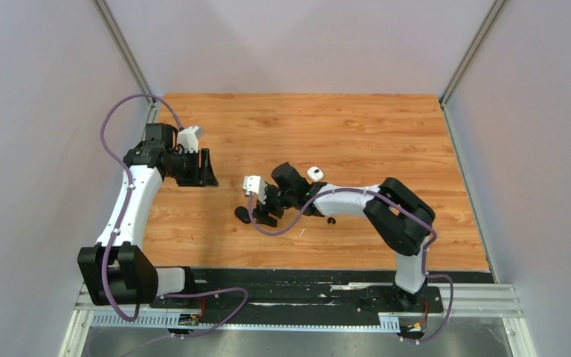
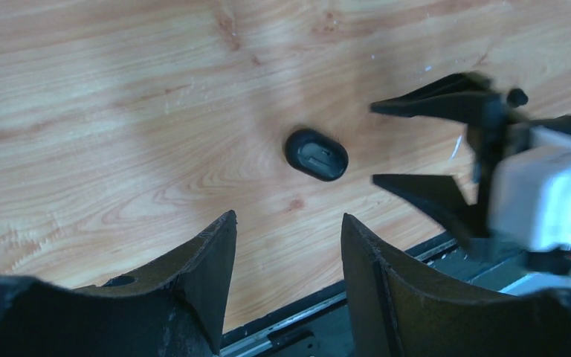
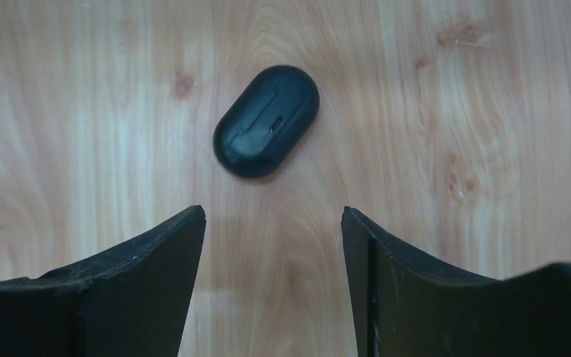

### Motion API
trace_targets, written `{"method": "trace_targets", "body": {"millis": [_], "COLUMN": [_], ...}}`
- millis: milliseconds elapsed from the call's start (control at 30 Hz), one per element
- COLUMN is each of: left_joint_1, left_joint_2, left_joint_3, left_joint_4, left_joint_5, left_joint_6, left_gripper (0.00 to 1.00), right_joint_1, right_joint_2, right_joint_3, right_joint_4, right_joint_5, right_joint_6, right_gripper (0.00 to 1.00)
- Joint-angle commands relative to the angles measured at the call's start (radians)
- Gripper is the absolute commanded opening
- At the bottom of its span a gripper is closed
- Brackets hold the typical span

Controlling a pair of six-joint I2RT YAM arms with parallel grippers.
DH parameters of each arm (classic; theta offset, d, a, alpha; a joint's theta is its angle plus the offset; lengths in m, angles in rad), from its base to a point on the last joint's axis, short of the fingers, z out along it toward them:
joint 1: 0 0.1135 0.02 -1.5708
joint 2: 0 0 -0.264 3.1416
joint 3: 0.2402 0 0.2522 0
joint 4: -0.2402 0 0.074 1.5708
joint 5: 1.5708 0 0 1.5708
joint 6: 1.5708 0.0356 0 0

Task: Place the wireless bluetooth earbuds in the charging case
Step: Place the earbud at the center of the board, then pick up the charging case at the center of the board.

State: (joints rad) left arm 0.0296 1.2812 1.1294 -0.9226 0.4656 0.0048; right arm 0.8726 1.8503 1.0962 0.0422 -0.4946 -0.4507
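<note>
From the top external view, a black, pebble-shaped plastic charging case lies flat on the wood-grain bench, towards the near edge and left of the middle. The right tool reaches leftward across the bench, and its tips are just beside the case on the case's right. At this scale it is not possible to tell whether they touch. The left tool hangs further back and to the left, well apart from the case, with nothing in it. A small dark object sits on the bench close under the right forearm and is too small to identify.

In the left wrist view, the left tool has its two black fingers spread with bare bench showing between them. The charging case lies beyond the tips, clear of both, and shows a lighter inset panel on its upper face. The right tool comes in from the right. Its two dark fingers are spread and point towards the case, stopping short of it.

In the right wrist view, the right tool is spread wide and grips nothing. The charging case rests on the bench ahead of the gap between the fingers and apart from both. Its long axis is tilted from lower left to upper right. The lid is closed, and a seam line and a small mark show on its top.
</note>
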Motion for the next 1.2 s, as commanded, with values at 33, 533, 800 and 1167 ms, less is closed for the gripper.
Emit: {"method": "trace_targets", "body": {"millis": [33,533,800,1167], "left_joint_1": [0.027,0.038,0.040,0.039], "left_joint_2": [-0.059,-0.140,-0.146,-0.134], "left_joint_3": [0.053,0.013,0.009,0.012], "left_joint_4": [0.024,0.022,0.018,0.032], "left_joint_5": [0.001,0.021,0.036,0.059], "left_joint_6": [-0.065,-0.079,-0.083,-0.101], "left_gripper": [0.61,0.61,0.61,0.61], "right_joint_1": [0.058,0.098,0.129,0.143], "right_joint_2": [0.141,0.260,0.333,0.282], "right_joint_3": [0.136,0.227,0.313,0.150], "right_joint_4": [0.158,0.082,-0.003,-0.006], "right_joint_5": [0.212,0.158,0.295,0.450], "right_joint_6": [0.132,0.331,0.587,0.493], "right_gripper": [0.68,0.86,1.00,0.65]}}
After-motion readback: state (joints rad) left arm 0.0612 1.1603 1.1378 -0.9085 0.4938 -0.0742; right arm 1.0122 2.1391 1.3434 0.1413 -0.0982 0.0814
